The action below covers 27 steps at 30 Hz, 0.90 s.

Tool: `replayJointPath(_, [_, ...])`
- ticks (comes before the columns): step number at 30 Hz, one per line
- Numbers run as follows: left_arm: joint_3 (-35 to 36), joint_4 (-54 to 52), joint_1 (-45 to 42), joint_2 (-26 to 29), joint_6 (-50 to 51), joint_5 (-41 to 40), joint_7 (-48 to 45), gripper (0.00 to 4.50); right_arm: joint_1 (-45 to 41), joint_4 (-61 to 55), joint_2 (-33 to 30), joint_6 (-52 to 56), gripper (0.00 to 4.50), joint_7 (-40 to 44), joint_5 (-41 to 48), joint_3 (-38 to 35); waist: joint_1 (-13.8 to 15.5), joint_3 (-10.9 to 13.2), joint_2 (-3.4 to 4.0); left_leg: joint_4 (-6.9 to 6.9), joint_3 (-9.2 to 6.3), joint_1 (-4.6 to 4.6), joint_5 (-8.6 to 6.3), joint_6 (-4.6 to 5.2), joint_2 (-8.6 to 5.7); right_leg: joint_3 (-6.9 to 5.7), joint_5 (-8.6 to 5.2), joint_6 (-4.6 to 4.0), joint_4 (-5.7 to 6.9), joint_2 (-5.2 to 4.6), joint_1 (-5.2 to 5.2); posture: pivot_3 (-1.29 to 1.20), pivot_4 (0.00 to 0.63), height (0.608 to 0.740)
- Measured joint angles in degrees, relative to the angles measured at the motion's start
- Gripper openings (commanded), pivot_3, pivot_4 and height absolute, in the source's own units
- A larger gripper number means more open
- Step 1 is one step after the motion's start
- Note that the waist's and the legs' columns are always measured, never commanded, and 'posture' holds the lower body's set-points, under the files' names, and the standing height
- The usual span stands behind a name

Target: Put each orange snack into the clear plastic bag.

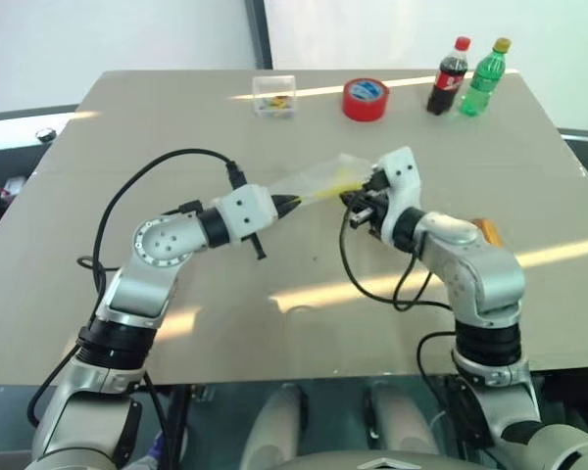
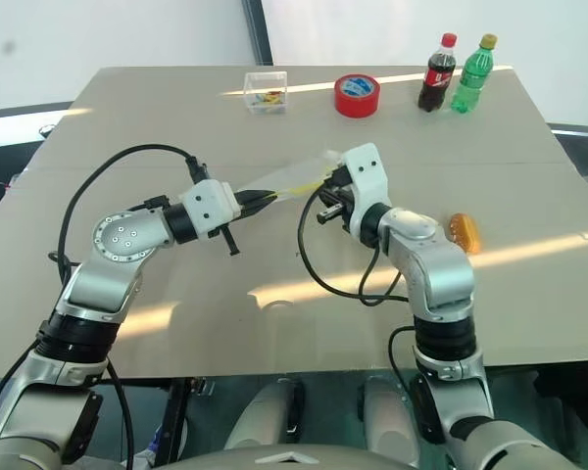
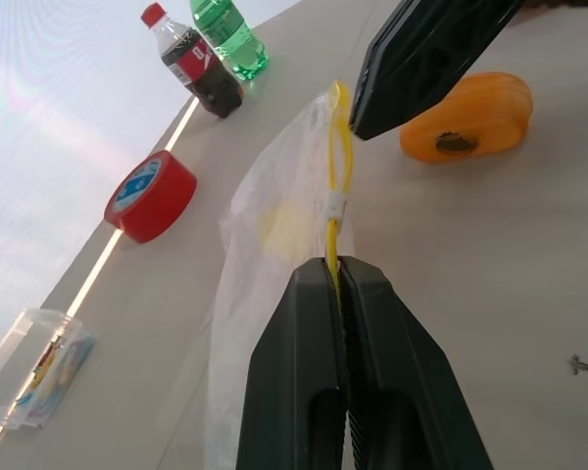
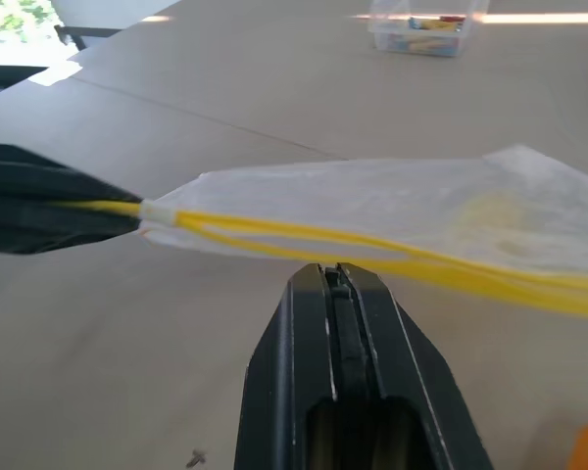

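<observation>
Hanging above the middle of the counter [image 1: 176, 117], the clear plastic bag [image 1: 323, 179] is stretched between the two claws, its yellow seal strip [image 4: 304, 233] running along one edge. The left claw [image 3: 339, 284] is pressed together on that strip at one end. The right claw [image 4: 339, 284] has its fingers pressed together just beside the strip further along; whether it has caught the strip cannot be told. Inside the bag a small pale yellow piece [image 3: 286, 223] shows through the plastic. One orange snack [image 2: 464, 232] lies on the counter at the right of the frame, beside the right arm and outside the bag. At the upper middle of the frame, near the far edge of the counter, sits a small clear box [image 1: 274, 95] with colourful bits inside, too small to tell apart. To its right are a red roll of tape [image 1: 366, 99], a dark cola bottle [image 1: 448, 76] and a green bottle [image 1: 483, 77], the two bottles upright and side by side.
</observation>
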Motion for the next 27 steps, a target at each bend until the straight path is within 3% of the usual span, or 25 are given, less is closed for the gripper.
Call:
replayJointPath(9, [0.2, -0.2, 0.0, 0.0, 0.5, 0.1, 0.0, 0.00, -0.2, 0.2, 0.1, 0.6, 0.03, -2.7, 3.5, -0.4, -0.1, 0.0, 0.00, 0.00, 0.01, 0.02, 0.00, 0.00, 0.01, 0.01, 0.00, 0.00, 0.04, 0.01, 0.00, 0.00, 0.150, 0.740])
replayJointPath(27, [0.8, -3.0, 1.4, 0.2, 0.9, 0.2, -0.2, 0.00, -1.7, 11.1, 1.7, -6.8, 0.03, -6.4, 4.5, 0.6, -0.1, 0.0, 0.00, 0.00, 0.02, 0.03, 0.01, -0.01, 0.02, 0.02, 0.00, 0.00, 0.04, 0.02, -0.01, 0.00, 0.150, 0.740])
